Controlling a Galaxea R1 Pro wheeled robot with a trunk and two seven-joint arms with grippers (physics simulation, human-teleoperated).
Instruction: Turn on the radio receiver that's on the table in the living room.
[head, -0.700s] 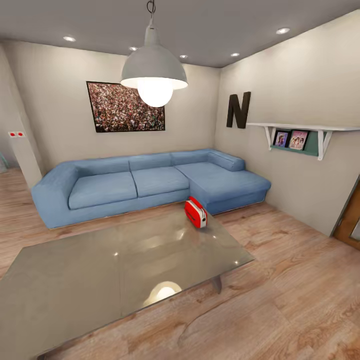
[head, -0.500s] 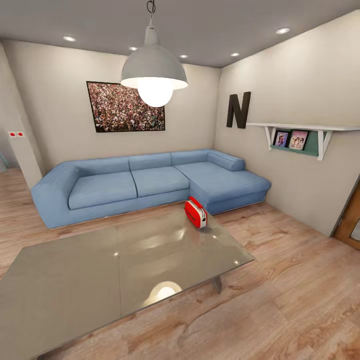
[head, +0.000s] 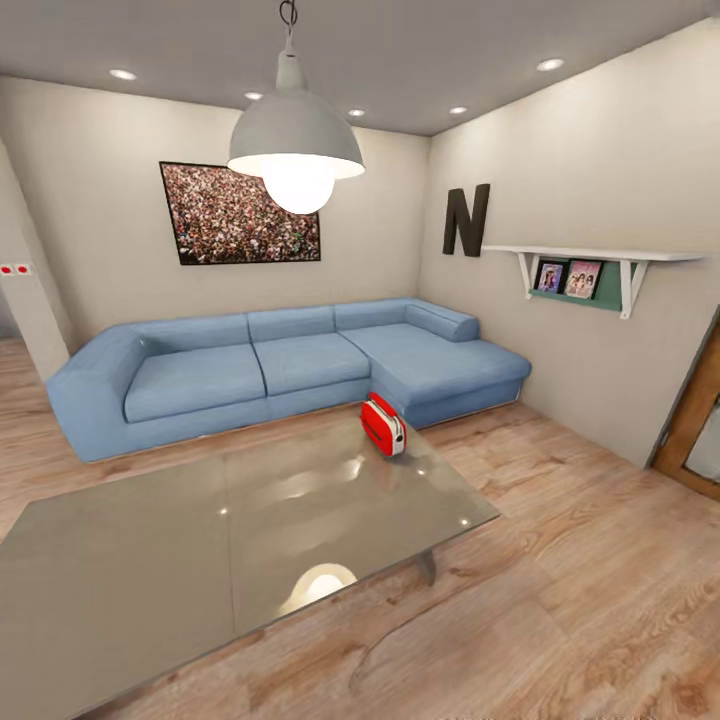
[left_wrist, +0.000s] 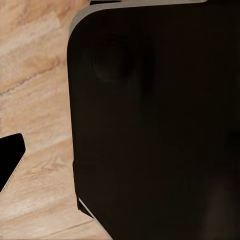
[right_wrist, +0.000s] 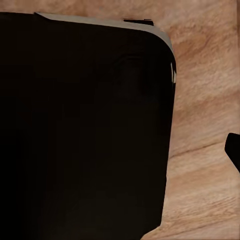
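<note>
Whole view slid a bit since a moment ago, so the robot's rolling or turning toward the door. The radio (head: 383, 425) sits at the table's far right edge, near the blue sofa (head: 250, 370). Can't tell either gripper's state.

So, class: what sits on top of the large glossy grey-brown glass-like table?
On the large glossy grey-brown glass-like table, near its far right corner, stands the small bright-red rounded radio receiver. The top also mirrors the grey pendant lamp. The radio's far face is hidden.
</note>
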